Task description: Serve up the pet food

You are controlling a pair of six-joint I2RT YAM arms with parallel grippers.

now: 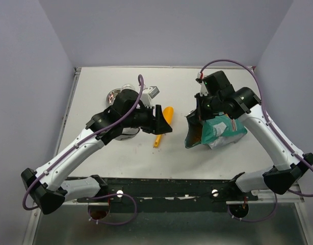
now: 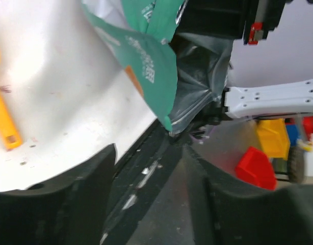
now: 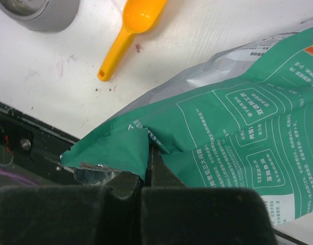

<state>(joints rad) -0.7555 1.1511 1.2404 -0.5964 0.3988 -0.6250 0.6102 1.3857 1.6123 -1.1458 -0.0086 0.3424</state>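
The teal-and-white bag (image 1: 220, 130) lies on the table at the right with its mouth facing left. My right gripper (image 1: 200, 118) is shut on the bag's upper rim; the right wrist view shows its jaws (image 3: 148, 162) pinching the teal edge (image 3: 121, 148). My left gripper (image 1: 164, 125) is open and empty, just left of the bag's mouth and over the orange scoop (image 1: 165, 118). In the left wrist view its fingers (image 2: 80, 194) frame the bag (image 2: 151, 56) ahead. Orange-brown kibble shows in the top view, inside the bag's open mouth.
A metal bowl (image 1: 114, 95) stands at the back left behind the left arm, and its rim shows in the right wrist view (image 3: 42, 13). The scoop lies between bowl and bag (image 3: 131, 28). The table's black front rail (image 1: 161, 186) runs along the near edge.
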